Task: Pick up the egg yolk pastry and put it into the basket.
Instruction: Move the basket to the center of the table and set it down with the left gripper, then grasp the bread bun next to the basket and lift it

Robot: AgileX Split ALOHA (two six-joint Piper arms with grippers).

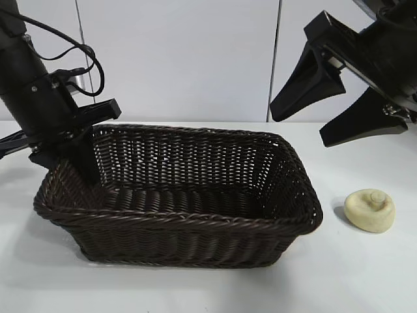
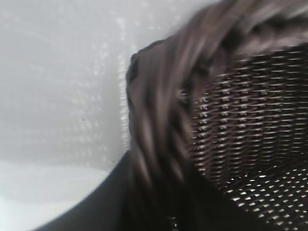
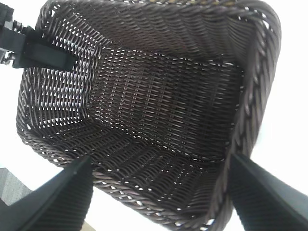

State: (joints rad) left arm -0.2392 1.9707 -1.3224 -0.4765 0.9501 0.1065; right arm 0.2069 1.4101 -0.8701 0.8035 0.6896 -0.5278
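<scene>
The egg yolk pastry (image 1: 369,210), a pale cream puck with a knob on top, lies on the white table to the right of the basket (image 1: 182,220). The dark brown wicker basket is in the middle and holds nothing. My right gripper (image 1: 298,129) is open and empty, high above the basket's right end and up and left of the pastry. Its wrist view looks down into the basket (image 3: 260,72) between the wide-apart fingers (image 3: 57,197); the pastry is out of that view. My left gripper (image 1: 71,168) clamps the basket's left rim (image 2: 159,96), one finger inside the wall.
The white table (image 1: 365,280) stretches around the basket, with a pale wall behind. The left arm's body and cables rise at the far left. The left gripper also shows in the right wrist view (image 3: 33,50) at the basket's far end.
</scene>
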